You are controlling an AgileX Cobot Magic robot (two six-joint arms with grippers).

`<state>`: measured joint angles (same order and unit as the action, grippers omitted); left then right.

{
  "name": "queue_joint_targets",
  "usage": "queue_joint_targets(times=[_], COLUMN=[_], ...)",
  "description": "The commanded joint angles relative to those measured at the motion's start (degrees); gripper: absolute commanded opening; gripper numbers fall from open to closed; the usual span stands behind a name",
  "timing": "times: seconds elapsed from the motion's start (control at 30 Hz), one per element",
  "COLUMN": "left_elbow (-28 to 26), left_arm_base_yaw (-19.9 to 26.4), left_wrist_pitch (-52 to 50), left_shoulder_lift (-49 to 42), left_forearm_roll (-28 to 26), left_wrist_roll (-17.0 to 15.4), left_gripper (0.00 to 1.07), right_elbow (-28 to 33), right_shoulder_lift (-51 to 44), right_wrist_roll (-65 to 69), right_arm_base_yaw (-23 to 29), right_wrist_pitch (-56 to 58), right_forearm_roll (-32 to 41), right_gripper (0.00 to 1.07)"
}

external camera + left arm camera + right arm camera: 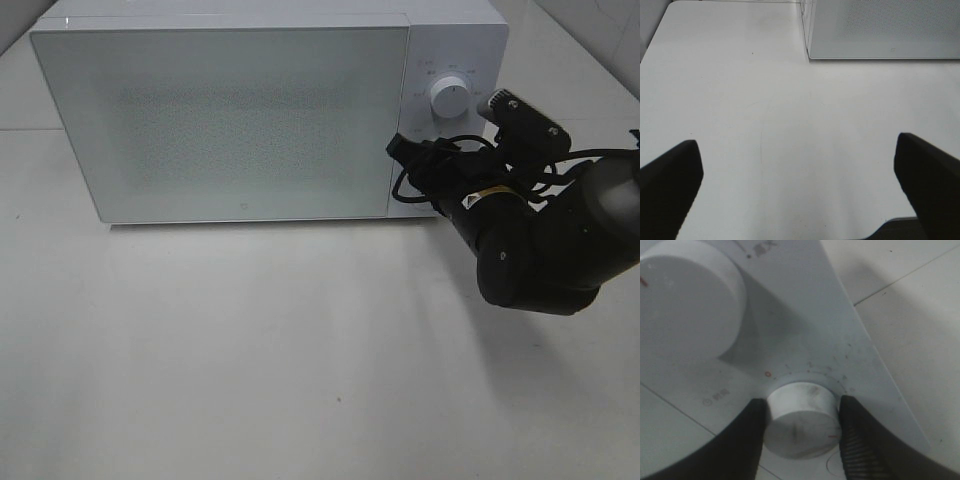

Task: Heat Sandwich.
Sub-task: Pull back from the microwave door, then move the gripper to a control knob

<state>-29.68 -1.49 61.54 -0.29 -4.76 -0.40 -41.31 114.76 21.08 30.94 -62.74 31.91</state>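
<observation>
at front panel of microwave (pixel 430 40), right gripper (pixel 802 415) clamping lower dial (pixel 801 422) between both fingers (pixel 860 440). left gripper (pixel 797 150) hanging spread wide over table (pixel 765 100), holding nothing. door (pixel 220 120) staying... standing shut; sandwich not showing, cannot tell where.

Knob (pixel 801 420) pinched between your right jaws: smooth white plastic, face scuffed grey. The jaws look like matt black plastic, and one inner pad (pixel 860 450) is ribbed. Other knob (pixel 685 295) just beyond them: same smooth white plastic. Microwave panel (pixel 815 315) behind both: satin white. Door (pixel 230 110): glossy, finely speckled. Counter (pixel 765 100) ahead of your left jaws: smooth matt white.
</observation>
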Motion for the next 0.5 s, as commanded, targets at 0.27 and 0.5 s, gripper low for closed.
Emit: queue_joint_targets(times=[0.27,0.5], left_elbow=[0.1,0.1], left_arm_base_yaw=[0.2,0.2], left_wrist_pitch=[-0.2,-0.2], left_shoulder_lift=[-0.9,-0.9], left_forearm_roll=[-0.5,-0.5], left_wrist_roll=[-0.2,-0.2], left_gripper=[0.99,0.99], right_elbow=[-0.6,-0.6], right_shoulder_lift=[-0.8,-0.8], right_wrist_roll=[31.3,44.9], right_arm_base_yaw=[0.5,0.4], right_wrist_pitch=[-8.0,-7.7], right_forearm_roll=[-4.5,-2.8], right_gripper=[0.11,0.11])
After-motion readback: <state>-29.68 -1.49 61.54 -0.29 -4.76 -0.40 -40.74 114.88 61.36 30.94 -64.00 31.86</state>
